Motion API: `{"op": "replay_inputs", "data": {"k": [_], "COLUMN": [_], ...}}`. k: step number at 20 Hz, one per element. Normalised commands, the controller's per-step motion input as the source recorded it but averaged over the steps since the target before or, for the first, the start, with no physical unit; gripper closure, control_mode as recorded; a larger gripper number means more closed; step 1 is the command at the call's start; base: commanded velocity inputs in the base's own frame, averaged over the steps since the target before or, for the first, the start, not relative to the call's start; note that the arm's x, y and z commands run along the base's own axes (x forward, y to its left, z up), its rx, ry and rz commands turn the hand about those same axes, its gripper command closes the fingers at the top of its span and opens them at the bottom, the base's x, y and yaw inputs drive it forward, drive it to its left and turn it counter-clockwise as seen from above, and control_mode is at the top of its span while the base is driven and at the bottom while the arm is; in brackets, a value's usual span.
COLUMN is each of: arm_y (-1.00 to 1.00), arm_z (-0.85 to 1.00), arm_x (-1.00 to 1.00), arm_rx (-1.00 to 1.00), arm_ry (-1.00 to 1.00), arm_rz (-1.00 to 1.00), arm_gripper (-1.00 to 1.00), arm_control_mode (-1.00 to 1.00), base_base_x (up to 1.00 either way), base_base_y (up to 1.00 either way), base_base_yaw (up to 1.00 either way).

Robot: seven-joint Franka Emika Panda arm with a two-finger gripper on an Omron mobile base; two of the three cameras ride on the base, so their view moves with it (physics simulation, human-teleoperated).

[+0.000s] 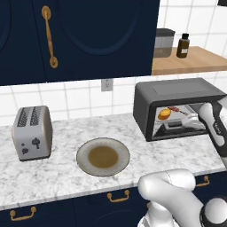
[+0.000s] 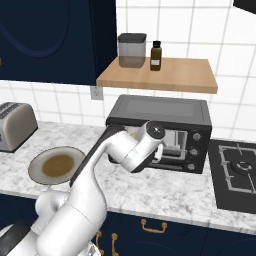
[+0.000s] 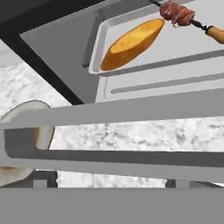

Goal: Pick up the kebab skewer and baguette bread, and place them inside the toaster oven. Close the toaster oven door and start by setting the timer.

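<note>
Orange-golden baguette bread [image 3: 131, 43], reddish-brown kebab skewer [image 3: 177, 14], dark grey toaster oven [image 1: 175, 95], white-grey marbled counter [image 1: 62, 170].

Right base view: arm's elbow and wrist cover most of the toaster oven [image 2: 165, 112] front, so the cavity is blocked. Left base view: baguette bread [image 1: 164, 114] and kebab skewer [image 1: 176, 110] tiny inside, chunks unreadable; forearm hides the oven's right end. Hand view: kebab skewer [image 3: 177, 14] cut by top and right edges; plate [image 3: 26, 131] partly behind toaster oven door [image 3: 113, 116] handle bar.
</note>
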Motion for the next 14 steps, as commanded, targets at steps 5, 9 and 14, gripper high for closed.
{"op": "replay_inputs", "data": {"k": [5,9,14], "arm_y": [0.31,0.27,0.2], "arm_z": [-0.03,-0.2,-0.09], "arm_x": [0.8,0.58,0.59], "arm_rx": [0.0,0.0,0.0], "arm_ry": [-0.12,-0.03,-0.06], "arm_rz": [0.0,0.0,0.0], "arm_gripper": [-1.0,-1.0,-1.0], "arm_control_mode": [-1.0,-1.0,-1.0], "base_base_x": [0.0,0.0,0.0], "base_base_y": [0.0,0.0,0.0], "base_base_yaw": [0.0,0.0,0.0]}}
